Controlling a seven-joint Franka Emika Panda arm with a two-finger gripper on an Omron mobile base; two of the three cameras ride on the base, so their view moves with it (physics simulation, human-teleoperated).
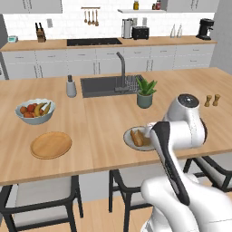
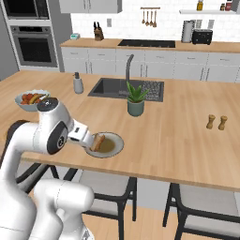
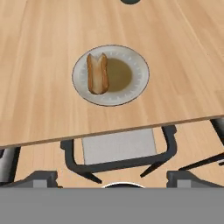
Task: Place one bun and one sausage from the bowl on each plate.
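In the left base view, the grey-white plate point(image 1: 131, 139) is seen near the front edge of the wooden counter point(image 1: 99, 131), with a bun point(image 1: 137, 137) lying on it; its right part is hidden by the arm. The tan plate point(image 1: 50, 144) lies bare, well to the left of the grey-white plate and also near the front edge. Behind the tan plate stands a pale bowl of bananas and red fruit point(image 1: 35, 111). A potted plant point(image 1: 145, 93) stands behind the grey-white plate, beside the sink point(image 1: 106, 86).

In the right base view, the grey-white plate point(image 2: 112, 145) is found in front of the potted plant point(image 2: 136, 101), and the bun point(image 2: 98, 142) rests on its left part, just beside the brownish centre. The hand is held over the plate's left rim. Two small shakers point(image 2: 216, 122) stand well to the right of the plate.

In the hand view, the plate point(image 3: 135, 70) is seen from above with the bun point(image 3: 97, 74) lying on its left half. The gripper point(image 3: 112, 177) is held off the counter's edge, above a chair point(image 3: 118, 151), its finger tips point(image 3: 41, 177) spread wide apart with nothing between them.
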